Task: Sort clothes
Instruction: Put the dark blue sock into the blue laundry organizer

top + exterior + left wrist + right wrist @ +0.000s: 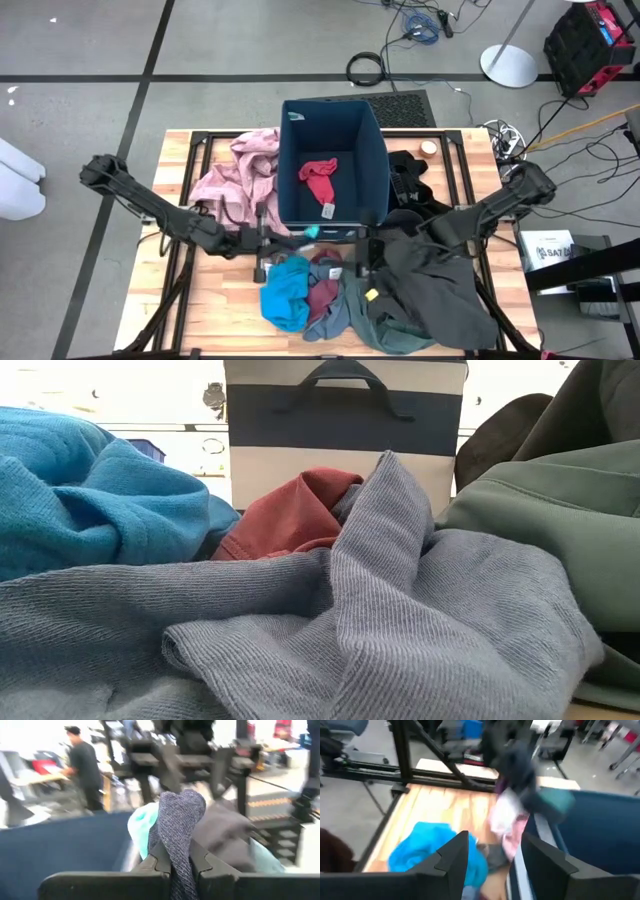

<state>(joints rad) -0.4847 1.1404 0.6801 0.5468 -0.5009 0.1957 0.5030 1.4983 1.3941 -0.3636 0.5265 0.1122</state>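
My left gripper [296, 235] reaches level from the table's left and is shut on a small blue-grey knitted piece with a mint-green end [181, 815], just in front of the navy bin's near wall [330, 222]. Facing it from the right, my right gripper [492, 857] is open with nothing between its fingers. A red piece [320, 177] lies on the bin's floor. Bright-blue [285, 292], maroon [322, 285], grey-blue [380, 620], grey-green [385, 315] and dark grey [440, 280] clothes lie heaped on the near part of the table. A dusty-pink garment [243, 170] lies left of the bin. My left gripper pinches the knitted piece between its two fingers, gripping its blue-grey part [181, 855]. The fingers come level from the table's left. The fabric stands up past the fingertips and folds over, with its mint-green end [141, 827] beside it, lifted clear of the table.
The bin [332, 160] stands at the table's middle, toward the far edge, with black garments [405, 175] at its right. Black frame rails [180, 280] run along the table's sides. A person [85, 770] stands in the room beyond.
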